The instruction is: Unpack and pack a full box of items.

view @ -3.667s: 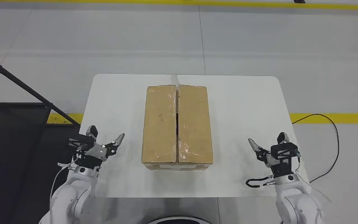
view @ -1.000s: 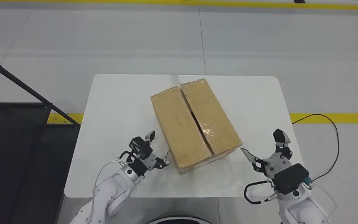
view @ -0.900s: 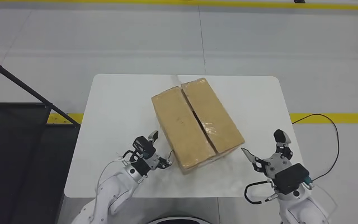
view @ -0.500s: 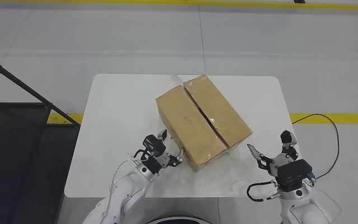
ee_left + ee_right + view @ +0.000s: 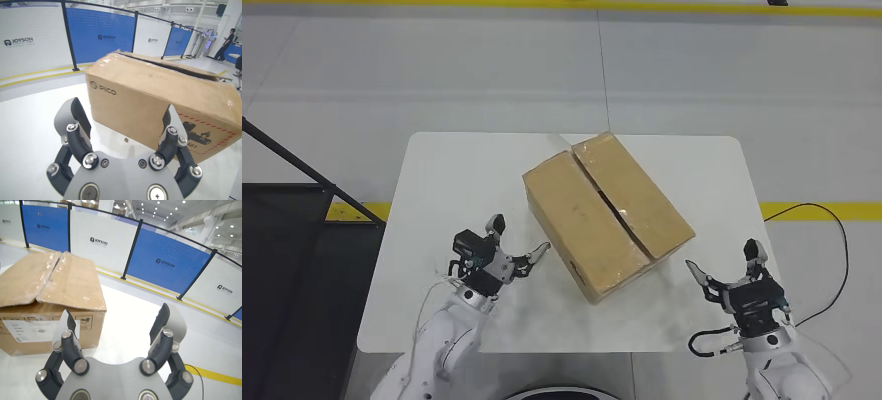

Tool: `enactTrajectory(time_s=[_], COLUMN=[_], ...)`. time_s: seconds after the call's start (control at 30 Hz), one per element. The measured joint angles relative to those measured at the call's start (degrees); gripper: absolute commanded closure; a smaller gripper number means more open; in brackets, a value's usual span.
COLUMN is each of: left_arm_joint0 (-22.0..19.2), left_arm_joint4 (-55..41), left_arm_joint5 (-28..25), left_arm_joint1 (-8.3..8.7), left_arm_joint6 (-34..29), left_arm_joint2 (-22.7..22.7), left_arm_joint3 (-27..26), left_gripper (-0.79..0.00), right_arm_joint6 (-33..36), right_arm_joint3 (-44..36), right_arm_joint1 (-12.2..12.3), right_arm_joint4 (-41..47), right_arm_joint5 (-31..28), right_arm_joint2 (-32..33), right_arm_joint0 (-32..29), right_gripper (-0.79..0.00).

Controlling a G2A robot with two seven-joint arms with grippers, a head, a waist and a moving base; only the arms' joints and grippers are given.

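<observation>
The cardboard box point(image 5: 607, 215) lies on the white worktop point(image 5: 442, 190), turned at an angle to its edges, its two top flaps nearly down with an open gap between them and split clear tape along their edges. It lies between the two grippers. The left gripper point(image 5: 519, 237) sits low over the worktop just in front of one long side wall of the box, its fingers spread wide and holding nothing. The black-padded fingertips point at that wall, and the nearer one is close to the cardboard but apart from it. The right gripper point(image 5: 722, 258) is on the other side, by the worktop's near edge, also released, with an empty gap between its fingers. From it, the box's labelled end wall and nearest corner stand ahead and off to one finger's side, with bare worktop between gripper and box.
</observation>
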Motion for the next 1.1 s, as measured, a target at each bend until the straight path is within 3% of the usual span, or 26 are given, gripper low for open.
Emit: enactTrajectory(time_s=[0.17,0.3,0.77,1.1], left_arm_joint0=[1.2,2.1,2.2,3.1], left_arm_joint4=[-2.6,-3.3,-3.5,-4.6], left_arm_joint5=[0.6,0.5,0.6,3.3], left_arm_joint1=[0.45,0.65,0.64,0.62], left_arm_joint6=[0.1,-0.1,-0.1,-0.5], left_arm_joint2=[-5.9,-8.6,-8.8,-12.5], left_arm_joint3=[0.2,-0.2,-0.2,0.3], left_gripper=[-0.785,-0.785,-0.785,-0.785], right_arm_joint6=[2.6,4.0,3.9,5.7], right_arm_joint3=[3.4,6.3,10.7,14.0], right_arm_joint1=[-0.2,-0.7,-1.7,-2.4], right_arm_joint4=[-0.1,0.3,1.3,-0.1], right_arm_joint5=[1.4,6.1,10.0,12.3], right_arm_joint2=[-1.6,-3.8,-8.4,-11.5], right_arm_joint0=[2.3,5.5,12.5,18.9], right_gripper=[-0.785,-0.785,-0.785,-0.785])
